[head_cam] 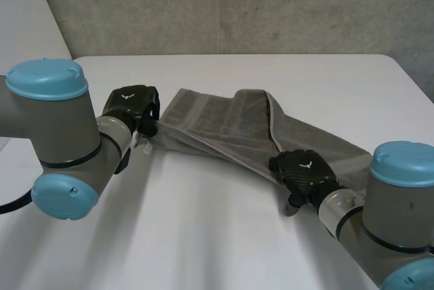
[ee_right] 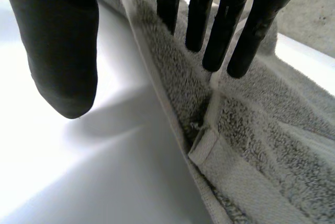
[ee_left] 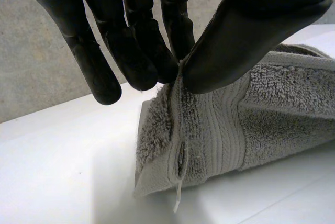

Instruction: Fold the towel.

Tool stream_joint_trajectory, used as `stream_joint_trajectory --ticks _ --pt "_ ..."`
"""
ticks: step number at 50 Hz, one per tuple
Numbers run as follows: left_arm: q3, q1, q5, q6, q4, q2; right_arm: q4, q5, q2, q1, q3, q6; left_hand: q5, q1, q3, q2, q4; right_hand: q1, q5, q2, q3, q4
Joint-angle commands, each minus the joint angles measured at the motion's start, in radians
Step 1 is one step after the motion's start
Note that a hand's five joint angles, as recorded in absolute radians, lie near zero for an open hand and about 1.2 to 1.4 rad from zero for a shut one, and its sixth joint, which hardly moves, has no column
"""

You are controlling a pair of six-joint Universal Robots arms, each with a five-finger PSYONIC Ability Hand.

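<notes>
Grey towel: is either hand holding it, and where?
Left hand pinches the grey terry towel by its end hem, between thumb and fingers; right hand only rests straight fingers near its edge.

Surface: white table (head_cam: 203, 236), rounded at its far corners.
Lying on it: grey towel (head_cam: 224, 124), rumpled and partly doubled over, stretched between the left hand (head_cam: 132, 107) and the right hand (head_cam: 304, 171).
At left hand: towel corner lifted, pinched between thumb and fingers; a white tag (ee_left: 178, 200) hangs below.
At right hand: hemmed edge on the table beneath straight fingers, thumb apart beside it.
</notes>
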Motion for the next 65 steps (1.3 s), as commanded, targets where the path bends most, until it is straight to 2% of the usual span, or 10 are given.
stream_joint_trajectory --ticks 1,12,32,46,49,51,55,57,62,65 --pt "0.004 0.000 0.000 0.000 -0.001 0.001 -0.006 0.013 0.054 -0.013 -0.039 -0.006 0.089 0.085 0.056 0.053 0.036 0.287 0.271 0.280 0.281 0.278" --pt "0.008 0.034 0.011 -0.020 -0.001 0.036 -0.009 0.033 -0.071 -0.043 -0.036 -0.008 0.089 0.085 0.056 0.053 0.036 0.402 0.385 0.395 0.395 0.393" --pt "0.027 0.085 0.058 -0.069 -0.032 0.062 -0.003 0.024 -0.067 -0.157 0.014 -0.089 0.089 0.085 0.056 0.053 0.036 0.552 0.535 0.544 0.545 0.542" --pt "0.022 0.080 0.060 -0.082 -0.034 0.062 -0.003 0.030 -0.061 -0.149 0.037 -0.092 0.089 0.085 0.056 0.053 0.036 0.358 0.341 0.351 0.351 0.349" --pt "0.022 0.080 0.060 -0.082 -0.035 0.062 -0.003 0.027 -0.055 -0.155 0.044 -0.100 0.089 0.085 0.056 0.053 0.036 0.440 0.423 0.433 0.433 0.431" --pt "0.022 0.080 0.060 -0.082 -0.035 0.062 -0.001 0.015 -0.064 -0.160 0.042 -0.107 0.089 0.085 0.056 0.053 0.036 0.854 0.838 0.847 0.847 0.845" --pt "0.025 0.079 0.072 -0.080 -0.049 0.065 0.008 0.010 -0.085 -0.161 0.021 -0.115 0.089 0.085 0.056 0.053 0.036 0.865 0.848 0.858 0.858 0.856" --pt "0.030 0.080 0.081 -0.082 -0.061 0.078 0.026 0.005 -0.130 -0.163 0.004 -0.118 0.089 0.085 0.056 0.053 0.036 0.865 0.848 0.858 0.858 0.856" --pt "0.059 0.085 0.132 -0.083 -0.104 0.185 0.225 -0.050 -0.429 -0.190 -0.194 -0.110 0.089 0.085 0.056 0.053 0.036 0.865 0.848 0.858 0.858 0.856" --pt "0.096 0.085 0.167 -0.085 -0.116 0.263 0.292 -0.073 -0.450 -0.203 -0.277 -0.107 0.089 0.085 0.056 0.053 0.036 0.865 0.848 0.858 0.858 0.856"
